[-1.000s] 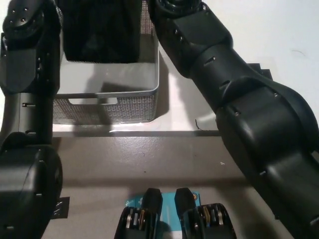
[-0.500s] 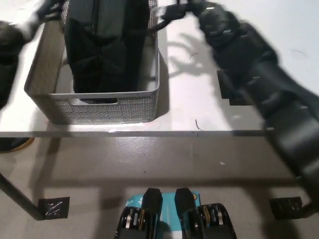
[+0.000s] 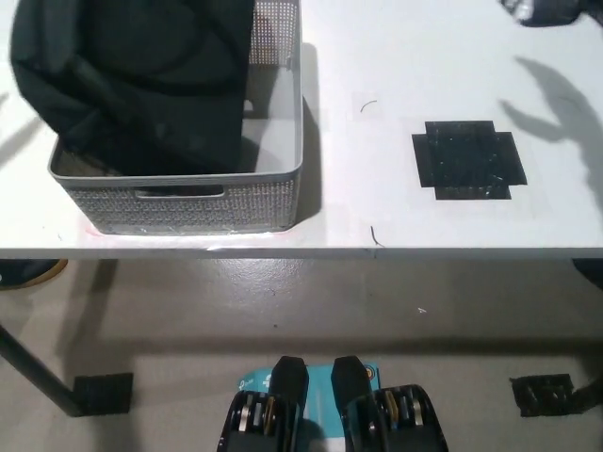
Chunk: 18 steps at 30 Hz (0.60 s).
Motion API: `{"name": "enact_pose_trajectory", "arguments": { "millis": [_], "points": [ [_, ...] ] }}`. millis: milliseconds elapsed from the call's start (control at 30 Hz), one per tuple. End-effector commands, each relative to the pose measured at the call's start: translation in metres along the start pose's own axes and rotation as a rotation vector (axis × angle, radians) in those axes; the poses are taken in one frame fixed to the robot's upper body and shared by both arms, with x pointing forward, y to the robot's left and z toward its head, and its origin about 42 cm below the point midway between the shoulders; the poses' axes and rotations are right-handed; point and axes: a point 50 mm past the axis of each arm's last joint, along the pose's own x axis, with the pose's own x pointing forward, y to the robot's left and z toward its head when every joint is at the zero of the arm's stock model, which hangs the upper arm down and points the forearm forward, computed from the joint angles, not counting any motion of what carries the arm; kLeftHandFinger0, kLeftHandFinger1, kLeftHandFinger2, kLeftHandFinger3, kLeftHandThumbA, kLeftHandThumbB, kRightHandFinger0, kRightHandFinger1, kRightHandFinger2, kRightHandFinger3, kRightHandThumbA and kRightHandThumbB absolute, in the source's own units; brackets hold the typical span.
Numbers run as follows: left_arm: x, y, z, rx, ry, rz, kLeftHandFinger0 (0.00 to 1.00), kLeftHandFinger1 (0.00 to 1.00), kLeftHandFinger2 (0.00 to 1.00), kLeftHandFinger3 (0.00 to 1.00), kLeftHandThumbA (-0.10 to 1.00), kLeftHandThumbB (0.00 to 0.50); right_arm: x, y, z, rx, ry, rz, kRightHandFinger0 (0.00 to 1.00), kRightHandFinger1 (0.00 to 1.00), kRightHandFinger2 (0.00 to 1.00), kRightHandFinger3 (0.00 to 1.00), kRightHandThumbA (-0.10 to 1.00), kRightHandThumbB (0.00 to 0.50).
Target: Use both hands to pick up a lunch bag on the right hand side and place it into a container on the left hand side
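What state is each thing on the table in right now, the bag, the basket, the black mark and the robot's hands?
Lunch bag: black, slumped inside the basket, its top reaching above the rim.
Basket: grey, upright on the table's left, holding the bag.
Black cross mark: flat on the table's right, uncovered.
Right hand: only a blurred bit at the top right edge; open or shut cannot be told.
Left hand: not in view.

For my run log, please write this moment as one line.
lunch bag: inside grey container | right hand: top right edge, state unclear | left hand: out of view | black mark: bare
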Motion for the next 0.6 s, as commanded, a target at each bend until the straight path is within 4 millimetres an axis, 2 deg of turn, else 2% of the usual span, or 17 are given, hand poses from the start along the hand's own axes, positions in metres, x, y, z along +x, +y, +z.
{"name": "enact_pose_trajectory", "arguments": {
  "millis": [0,33,67,133,200,367,433,500,567],
  "points": [
    [-0.081,0.137,0.069,0.045,-0.277,0.136,1.00,1.00,1.00,1.00,1.00,0.375,-0.043,-0.093,0.048,-0.060,-0.157,-0.047,1.00,1.00,1.00,1.00,0.83,0.055],
    [-0.081,0.133,0.068,0.009,-0.313,0.136,1.00,1.00,1.00,1.00,1.00,0.388,-0.050,-0.094,0.044,-0.006,-0.194,-0.075,1.00,1.00,1.00,1.00,0.97,0.065],
    [-0.083,0.129,0.068,-0.017,-0.341,0.127,1.00,1.00,1.00,1.00,1.00,0.403,-0.058,-0.095,0.043,0.037,-0.233,-0.100,1.00,1.00,1.00,1.00,1.00,0.083],
    [-0.091,0.118,0.072,0.000,-0.386,0.102,1.00,1.00,1.00,1.00,1.00,0.389,-0.070,-0.094,0.046,0.084,-0.276,-0.129,1.00,1.00,1.00,1.00,1.00,0.079],
    [-0.100,0.103,0.078,0.022,-0.433,0.083,1.00,1.00,1.00,1.00,1.00,0.333,-0.083,-0.090,0.052,0.083,-0.316,-0.140,1.00,1.00,1.00,1.00,1.00,0.070],
    [-0.107,0.082,0.082,-0.017,-0.532,0.026,1.00,1.00,1.00,1.00,1.00,0.367,-0.109,-0.078,0.063,0.123,-0.400,-0.147,1.00,1.00,1.00,1.00,1.00,0.090],
    [-0.114,0.069,0.083,-0.031,-0.584,0.021,1.00,1.00,1.00,1.00,1.00,0.362,-0.126,-0.074,0.066,0.184,-0.426,-0.177,1.00,1.00,1.00,1.00,1.00,0.119],
    [-0.140,0.038,0.085,-0.084,-0.690,0.020,1.00,1.00,1.00,1.00,1.00,0.391,-0.149,-0.060,0.070,0.298,-0.517,-0.257,1.00,1.00,1.00,1.00,1.00,0.117],
    [-0.161,0.006,0.083,-0.108,-0.795,0.025,1.00,1.00,1.00,1.00,1.00,0.373,-0.170,-0.039,0.074,0.396,-0.605,-0.281,1.00,1.00,1.00,1.00,1.00,0.105]
  ]
}}
